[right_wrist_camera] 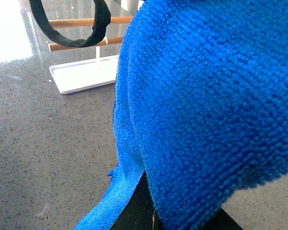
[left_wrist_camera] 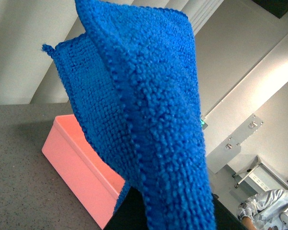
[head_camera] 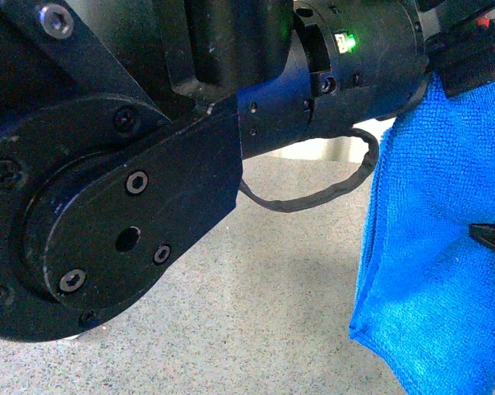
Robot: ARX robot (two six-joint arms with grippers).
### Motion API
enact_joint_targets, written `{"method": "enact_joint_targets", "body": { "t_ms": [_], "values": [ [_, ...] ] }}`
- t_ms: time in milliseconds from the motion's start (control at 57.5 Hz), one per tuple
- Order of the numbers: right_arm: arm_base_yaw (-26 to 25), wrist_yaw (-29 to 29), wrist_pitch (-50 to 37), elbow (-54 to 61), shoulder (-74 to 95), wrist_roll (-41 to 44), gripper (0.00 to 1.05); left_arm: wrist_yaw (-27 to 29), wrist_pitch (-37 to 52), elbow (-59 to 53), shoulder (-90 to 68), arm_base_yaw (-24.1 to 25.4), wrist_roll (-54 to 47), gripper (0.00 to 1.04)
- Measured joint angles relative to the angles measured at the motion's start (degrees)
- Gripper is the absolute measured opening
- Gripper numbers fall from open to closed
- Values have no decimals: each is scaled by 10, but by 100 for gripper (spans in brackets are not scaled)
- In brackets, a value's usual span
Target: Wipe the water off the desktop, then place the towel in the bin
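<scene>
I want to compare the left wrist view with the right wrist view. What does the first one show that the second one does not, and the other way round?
Only the left wrist view shows the pink bin, standing on the desktop and partly covered by the towel, with pale walls beyond. Only the right wrist view shows the white tray, its two wooden rods and a loop of black cable. Both show the blue towel close to the camera, filling much of the picture, and the grey speckled desktop.
</scene>
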State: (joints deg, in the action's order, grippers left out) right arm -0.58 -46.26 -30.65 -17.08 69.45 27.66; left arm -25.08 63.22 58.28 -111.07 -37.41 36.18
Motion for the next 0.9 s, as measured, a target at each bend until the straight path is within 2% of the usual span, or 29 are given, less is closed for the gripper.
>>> {"method": "enact_joint_targets", "body": {
  "t_ms": [52, 139, 261, 470, 591, 713, 904],
  "values": [
    [-8, -8, 8, 0, -6, 2, 4, 0, 0, 0, 0, 4, 1, 8],
    [-23, -16, 14, 0, -12, 2, 4, -1, 0, 0, 0, 10, 1, 21],
    [-53, -24, 12, -6, -12, -9, 4, -7, -5, 0, 0, 31, 1, 46],
    [-82, -20, -17, -37, -5, -57, 4, -6, -24, -2, 0, 70, 0, 75],
    [-93, -1, -22, -47, 7, -75, 4, -7, -122, 5, 0, 122, -33, 100],
    [-98, 4, -21, -47, 16, -75, 4, -41, -232, 11, 0, 189, -98, 98],
    [-96, 45, -26, -47, 40, -75, 4, -91, -299, 5, 11, 294, -178, 98]
  ]
}}
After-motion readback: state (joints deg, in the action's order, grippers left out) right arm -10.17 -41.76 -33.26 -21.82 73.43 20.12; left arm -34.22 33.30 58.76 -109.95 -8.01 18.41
